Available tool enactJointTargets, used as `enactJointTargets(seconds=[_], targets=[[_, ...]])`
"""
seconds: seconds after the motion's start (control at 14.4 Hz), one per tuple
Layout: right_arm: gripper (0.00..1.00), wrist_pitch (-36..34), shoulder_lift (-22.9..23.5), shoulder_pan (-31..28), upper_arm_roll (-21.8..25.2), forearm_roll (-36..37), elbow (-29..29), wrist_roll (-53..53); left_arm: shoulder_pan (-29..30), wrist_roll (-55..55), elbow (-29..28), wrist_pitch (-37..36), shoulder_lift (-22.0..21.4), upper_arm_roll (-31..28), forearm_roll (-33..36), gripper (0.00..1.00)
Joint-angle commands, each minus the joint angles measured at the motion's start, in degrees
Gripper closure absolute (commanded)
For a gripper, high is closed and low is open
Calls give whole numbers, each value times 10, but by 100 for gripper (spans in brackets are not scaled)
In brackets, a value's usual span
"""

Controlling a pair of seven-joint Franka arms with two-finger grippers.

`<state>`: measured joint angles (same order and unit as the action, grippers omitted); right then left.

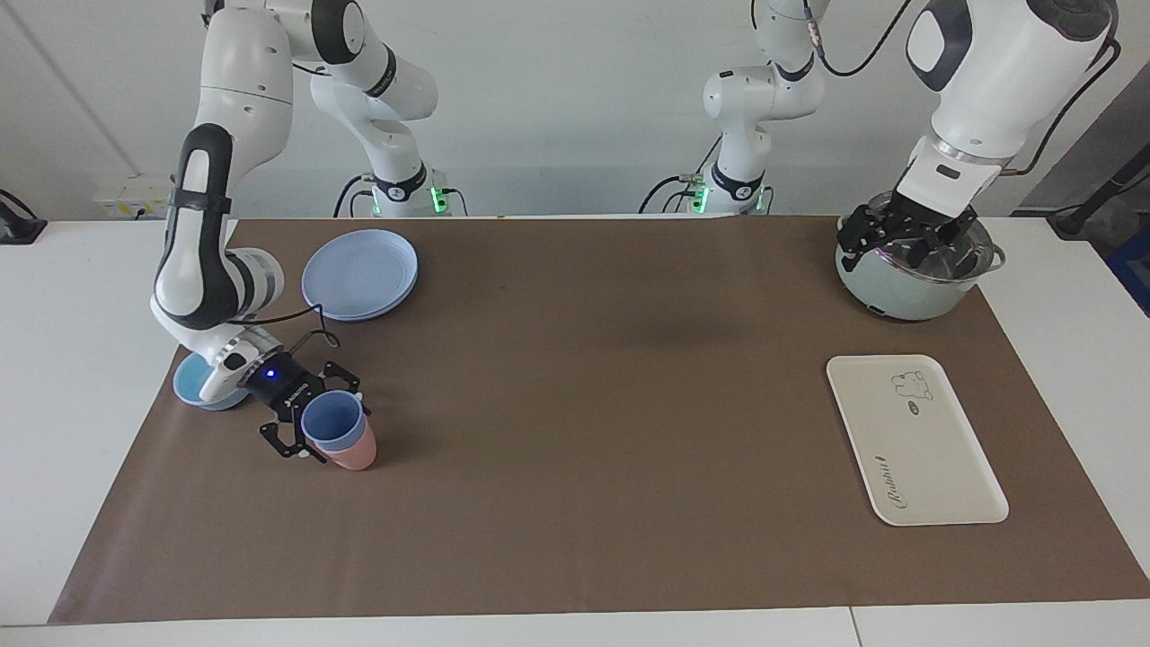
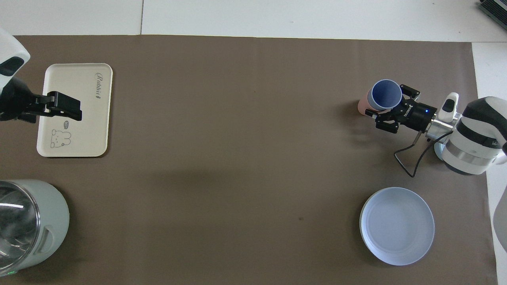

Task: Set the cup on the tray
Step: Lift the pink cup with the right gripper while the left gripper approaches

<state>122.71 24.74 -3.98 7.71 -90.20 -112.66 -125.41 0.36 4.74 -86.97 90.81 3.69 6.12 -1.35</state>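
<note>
The periwinkle-blue cup (image 1: 333, 420) (image 2: 384, 95) stands nested in a salmon-pink tumbler (image 1: 356, 456) (image 2: 361, 106) toward the right arm's end of the table. My right gripper (image 1: 316, 415) (image 2: 390, 105) is low at the cup, one finger on each side of it just below the rim, open around it. The cream-white tray (image 1: 925, 458) (image 2: 89, 122) lies flat toward the left arm's end, with nothing on it. My left gripper (image 1: 903, 241) (image 2: 59, 106) waits open in the air near the tray, with nothing in it.
A pale green pot (image 1: 898, 296) (image 2: 47, 221) with a steel inside stands nearer to the robots than the tray. Stacked round blue plates (image 1: 359, 274) (image 2: 397, 225) lie nearer to the robots than the cup. A light-blue bowl (image 1: 190, 388) sits under the right wrist.
</note>
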Motion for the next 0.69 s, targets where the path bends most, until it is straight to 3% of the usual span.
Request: enactJointTargets(seconds=[0.0,0.07,0.14,0.28,0.63], targets=[[14,10,0,2,-2,-23,-8,-26,6,-6,-25,23,-17,2,-28,0],[74,11,1,3,-2,-24,-6,-41,6,-5,-25,24,-16,2,-36,0],[100,15,1,2,-2,-28,-7,-48,6,-4,-25,27,-16,2,-47,0],[100,22,1,2,-2,-38,-7,-48,6,-1,-25,38,-13,2,-58,0],[100,33,-19,7,-2,-28,2,-6,-18,91,-17,108,8,7,-191,5]])
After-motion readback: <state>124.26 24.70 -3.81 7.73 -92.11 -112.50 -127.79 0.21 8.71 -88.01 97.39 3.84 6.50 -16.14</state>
